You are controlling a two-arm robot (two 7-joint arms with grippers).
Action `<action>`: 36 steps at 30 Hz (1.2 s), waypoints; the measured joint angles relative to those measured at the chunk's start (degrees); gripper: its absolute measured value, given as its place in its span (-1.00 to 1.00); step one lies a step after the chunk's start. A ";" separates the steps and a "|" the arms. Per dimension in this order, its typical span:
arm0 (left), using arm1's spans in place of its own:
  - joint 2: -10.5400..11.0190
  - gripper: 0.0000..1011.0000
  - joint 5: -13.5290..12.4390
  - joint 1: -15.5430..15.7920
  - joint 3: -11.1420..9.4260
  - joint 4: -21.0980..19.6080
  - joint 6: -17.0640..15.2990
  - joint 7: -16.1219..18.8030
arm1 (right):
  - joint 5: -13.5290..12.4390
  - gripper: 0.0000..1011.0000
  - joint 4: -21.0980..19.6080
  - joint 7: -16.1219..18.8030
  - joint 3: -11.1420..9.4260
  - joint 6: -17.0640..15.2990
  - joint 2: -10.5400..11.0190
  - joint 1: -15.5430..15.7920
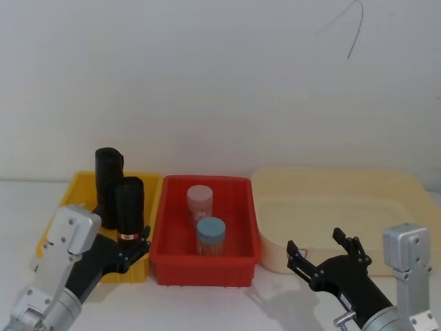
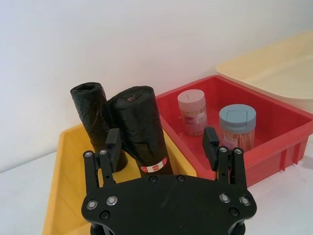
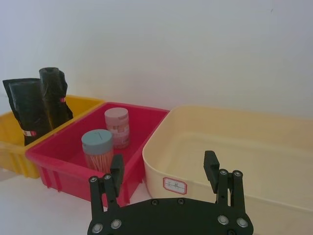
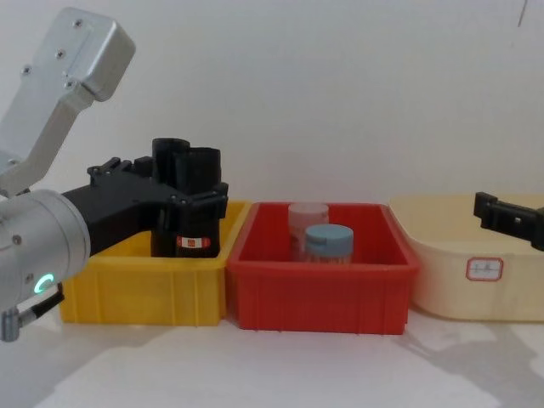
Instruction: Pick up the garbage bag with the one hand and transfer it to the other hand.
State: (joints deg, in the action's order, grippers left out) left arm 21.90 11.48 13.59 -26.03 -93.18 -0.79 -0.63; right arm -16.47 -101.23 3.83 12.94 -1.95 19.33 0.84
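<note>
Two rolls are standing in the yellow bin (image 1: 79, 183): the garbage bag (image 1: 129, 207) is sitting at six o'clock of the plain roll (image 1: 108, 169). The left gripper (image 2: 162, 137) is straddling it, jaws spread. The right gripper (image 1: 315, 241), also spread, is hovering at six o'clock of the cream tub (image 1: 413, 189).

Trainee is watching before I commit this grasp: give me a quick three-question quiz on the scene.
1. True or false: the left gripper is shut on the garbage bag.
2. Fill in: the open right gripper hovers before the ___ tub.
3. The garbage bag stands in: A yellow bin, B red bin, C neither.
Key: 1 false, open around it; 2 cream tub; 3 A.
</note>
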 joint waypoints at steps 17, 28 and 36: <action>0.00 0.98 0.00 0.00 0.00 0.00 0.00 0.00 | 0.00 0.99 0.00 0.00 0.00 0.00 0.00 0.00; 0.00 0.98 0.00 0.00 0.00 0.00 0.00 0.00 | 0.00 0.99 0.00 0.00 0.00 0.00 0.00 0.00; -0.09 0.98 -0.01 -0.09 0.21 0.02 0.00 0.00 | 0.00 0.99 0.00 0.00 0.00 0.00 0.00 0.01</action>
State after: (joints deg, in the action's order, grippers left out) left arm 21.80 11.48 13.49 -25.82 -93.16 -0.79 -0.62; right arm -16.47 -101.23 3.83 12.94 -1.95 19.33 0.84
